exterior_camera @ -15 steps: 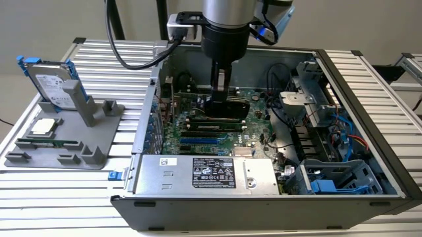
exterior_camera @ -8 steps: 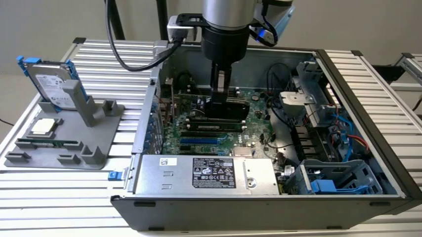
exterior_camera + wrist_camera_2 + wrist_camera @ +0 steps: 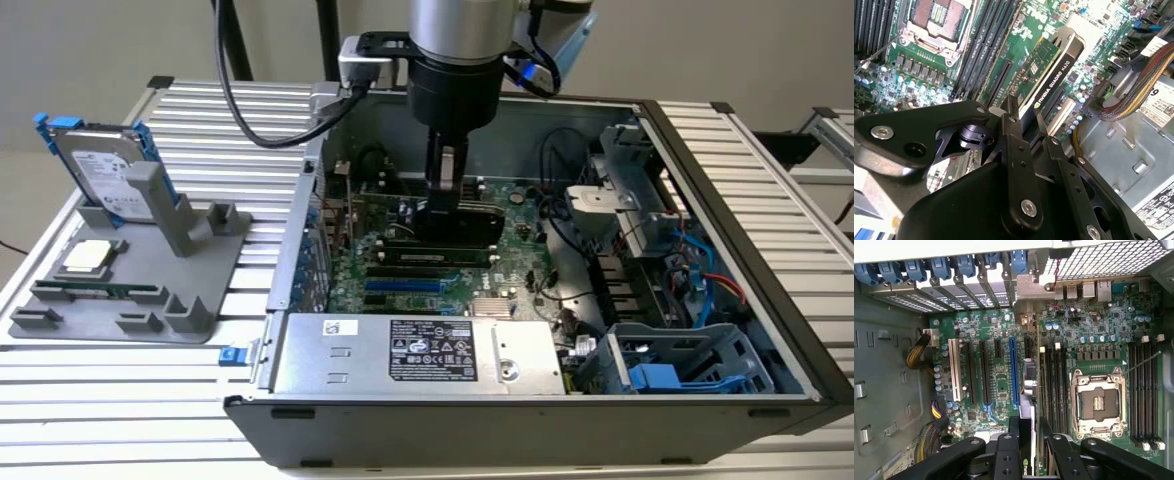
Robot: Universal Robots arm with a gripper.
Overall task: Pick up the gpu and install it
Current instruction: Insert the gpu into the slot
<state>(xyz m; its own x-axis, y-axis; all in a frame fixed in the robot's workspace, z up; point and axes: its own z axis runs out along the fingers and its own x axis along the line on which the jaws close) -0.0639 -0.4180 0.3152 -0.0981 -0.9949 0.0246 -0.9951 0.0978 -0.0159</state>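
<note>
Your gripper (image 3: 1021, 117) has its fingers (image 3: 1013, 131) pinching the gpu (image 3: 1051, 75) by its top edge, just above the motherboard (image 3: 999, 370) inside the computer case (image 3: 747, 190). The card looks stiff but easy to break, so hold its edges. It is flat, green on one face, black on the other.

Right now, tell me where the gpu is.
The gpu is inside the open computer case, held edge-down by the gripper over the motherboard.
</note>
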